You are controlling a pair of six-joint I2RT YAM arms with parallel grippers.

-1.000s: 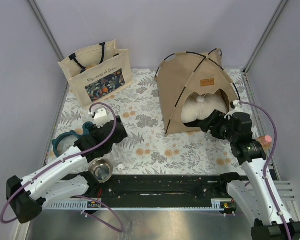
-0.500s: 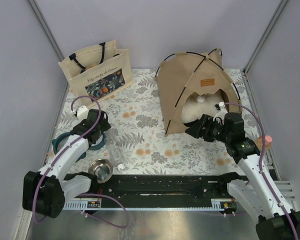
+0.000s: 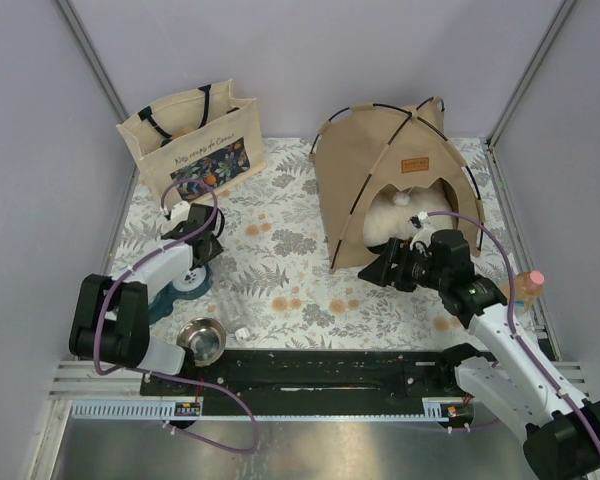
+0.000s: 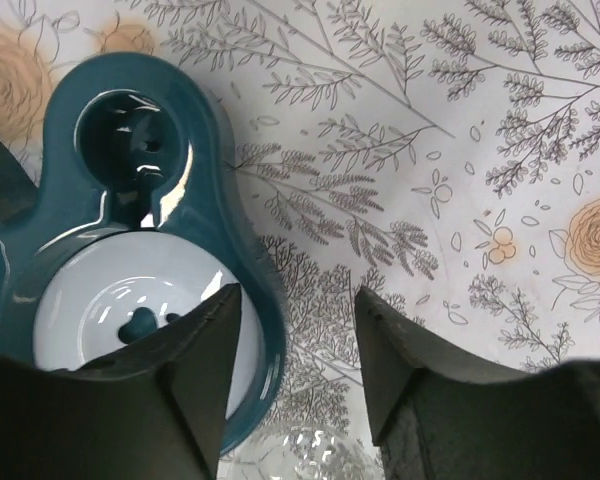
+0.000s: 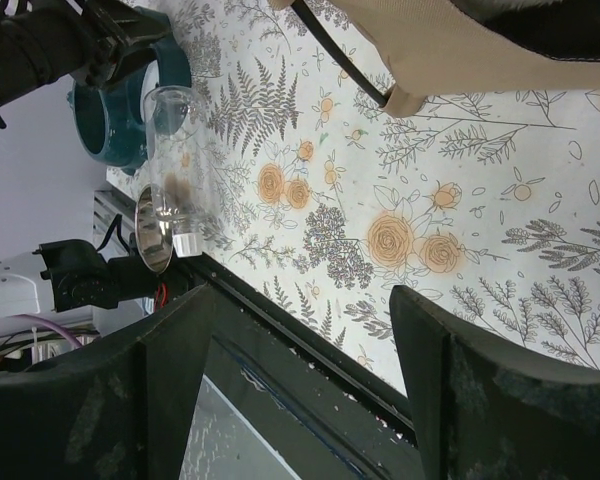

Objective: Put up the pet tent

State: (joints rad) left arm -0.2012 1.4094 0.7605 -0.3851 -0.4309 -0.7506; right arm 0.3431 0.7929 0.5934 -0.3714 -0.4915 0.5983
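The pet tent (image 3: 380,170) stands upright at the back right, tan with black poles, a brown label and a white pompom (image 3: 404,198) over its arched doorway. A fluffy white pillow (image 3: 395,222) lies inside. Its bottom edge (image 5: 450,55) shows at the top of the right wrist view. My right gripper (image 3: 376,271) (image 5: 302,300) hangs open just in front of the doorway's left corner, with nothing between its fingers. My left gripper (image 3: 204,250) (image 4: 295,335) is far left, low over a teal feeder dish (image 4: 130,200) (image 3: 185,284). Its jaws stand partly apart, with the dish rim by the left finger (image 4: 205,370).
A beige tote bag (image 3: 195,145) stands at the back left. A clear bottle (image 3: 230,310) (image 5: 170,160) lies beside the feeder, and a steel bowl (image 3: 202,340) sits near the front rail (image 3: 310,370). A pink-capped bottle (image 3: 525,285) stands at the right edge.
My left arm came down to the feeder dish, and its jaws narrowed. My right gripper drew left and forward, away from the doorway.
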